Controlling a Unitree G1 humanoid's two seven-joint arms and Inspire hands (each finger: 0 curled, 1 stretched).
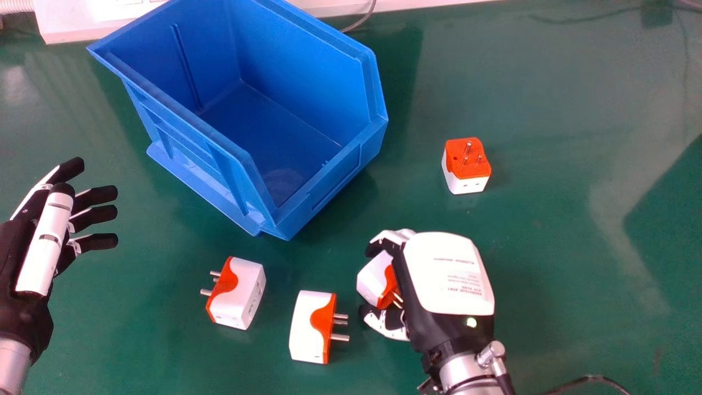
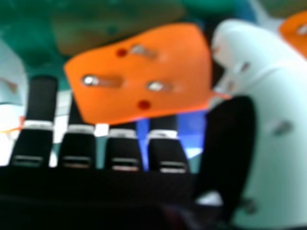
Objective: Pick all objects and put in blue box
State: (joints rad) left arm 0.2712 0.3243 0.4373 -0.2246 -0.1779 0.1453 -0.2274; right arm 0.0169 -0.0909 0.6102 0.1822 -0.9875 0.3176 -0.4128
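Green table [image 1: 548,219] holds one blue box [image 1: 296,71], three plug adapters [image 1: 241,296] — right hand [image 1: 447,274] closes around a fourth adapter [image 1: 374,278], fingers still mostly open; left hand [image 1: 44,241] relaxed.

Illegible print [image 1: 465,288] on right hand [image 1: 444,274]

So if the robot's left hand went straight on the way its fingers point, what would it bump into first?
Probably the blue box: the fingers of the left hand aim towards its outer side wall. The hand's height is hard to judge here, so it might pass above instead.
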